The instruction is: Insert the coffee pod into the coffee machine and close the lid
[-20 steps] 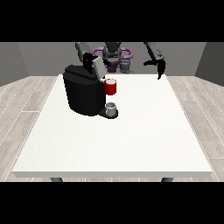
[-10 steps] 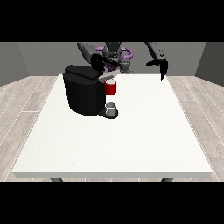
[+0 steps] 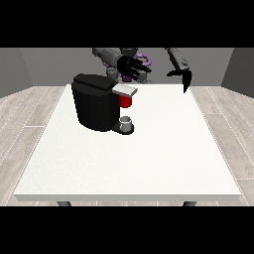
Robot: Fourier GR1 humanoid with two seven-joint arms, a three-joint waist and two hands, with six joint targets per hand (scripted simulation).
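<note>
The grey cup [image 3: 127, 120] sits at the coffee machine [image 3: 97, 101] base, mid-left; it looks light, stiff, best pinched by its sides. Both hands, upper centre [image 3: 130, 68] and upper right [image 3: 184, 79], hang open.

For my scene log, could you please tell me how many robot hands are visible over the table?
2. One hand is at the view's upper centre, fingers spread above the coffee machine. The other hand is at the view's right, raised over the table's far edge, fingers pointing down.
</note>
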